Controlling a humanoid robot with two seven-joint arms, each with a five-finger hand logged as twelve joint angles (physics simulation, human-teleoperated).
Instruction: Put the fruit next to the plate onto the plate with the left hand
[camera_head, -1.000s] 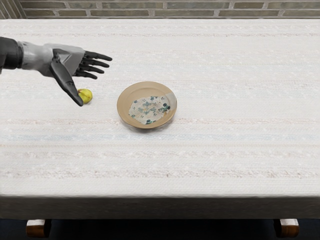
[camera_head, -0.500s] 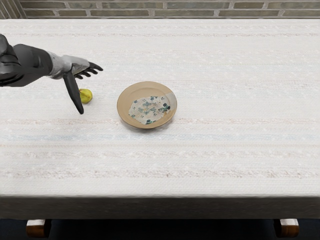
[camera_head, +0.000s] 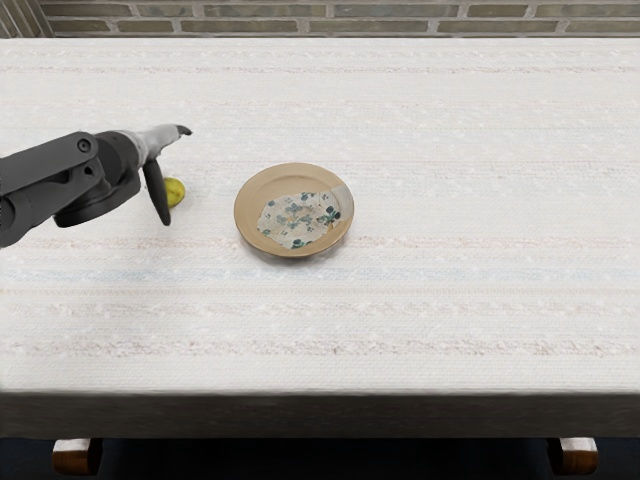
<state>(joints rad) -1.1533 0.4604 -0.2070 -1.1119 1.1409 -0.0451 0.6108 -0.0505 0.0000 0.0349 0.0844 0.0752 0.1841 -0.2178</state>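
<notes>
One fruit (camera_head: 176, 192), small and yellow-green, lies on the table (camera_head: 450, 310) just right of my left hand (camera_head: 152, 155). The hand's thumb (camera_head: 157, 197) overlaps the fruit's left edge, and I cannot confirm contact. Its visible part reads roundish, so I cannot tell a long axis or a heading. Left hand: fingers (camera_head: 173, 131) extended to the right, thumb hanging down, nothing held. The plate (camera_head: 243, 205), with a tan rim and floral centre, sits further right of the hand, apart from the fruit. Surface: white cloth, faintly striped. A brick wall (camera_head: 400, 14) runs behind the far edge
</notes>
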